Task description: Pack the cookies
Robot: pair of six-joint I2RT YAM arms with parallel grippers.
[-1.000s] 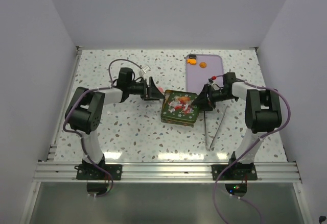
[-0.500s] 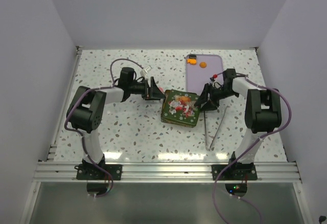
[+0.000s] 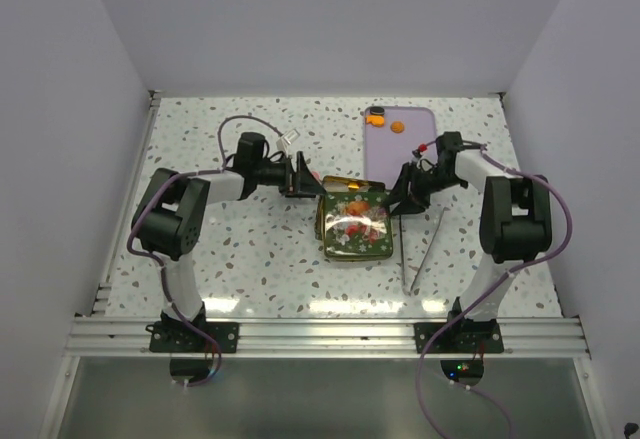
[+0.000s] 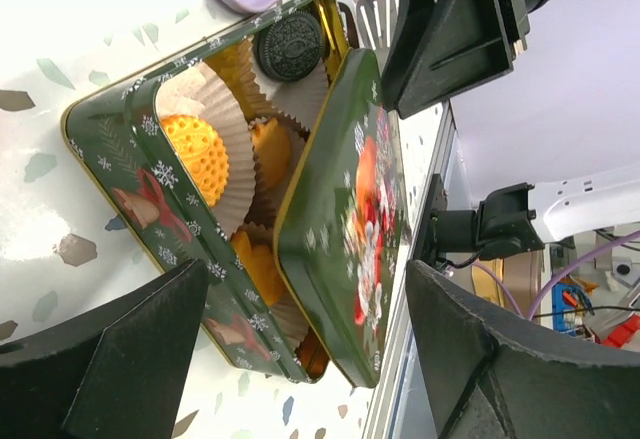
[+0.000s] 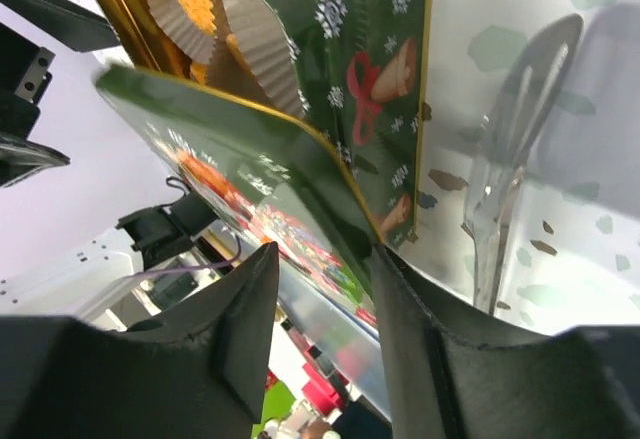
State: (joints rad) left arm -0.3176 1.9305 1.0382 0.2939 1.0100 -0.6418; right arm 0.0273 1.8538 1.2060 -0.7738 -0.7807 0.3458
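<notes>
A green Christmas tin (image 3: 352, 227) stands mid-table. Its green, gold-rimmed lid (image 4: 365, 194) is tilted up off the base (image 4: 125, 194) and leaves the inside showing. Inside lie orange cookies (image 4: 195, 146) and a black cookie (image 4: 288, 46) in white paper cups (image 4: 240, 124). More orange cookies (image 3: 378, 119) lie on the purple tray (image 3: 405, 144). My left gripper (image 3: 300, 177) is wide open just left of the tin; in its wrist view it (image 4: 305, 359) holds nothing. My right gripper (image 3: 403, 194) is at the tin's right edge, closing around the lid's corner (image 5: 300, 194).
Metal tongs (image 3: 420, 247) lie on the table right of the tin, close under my right arm; they also show in the right wrist view (image 5: 510, 199). The purple tray sits at the far right, behind the tin. White walls enclose the table.
The lid has lifted and slid toward the near edge, uncovering the tin's far gold rim. Both grippers have stayed almost where they were.
</notes>
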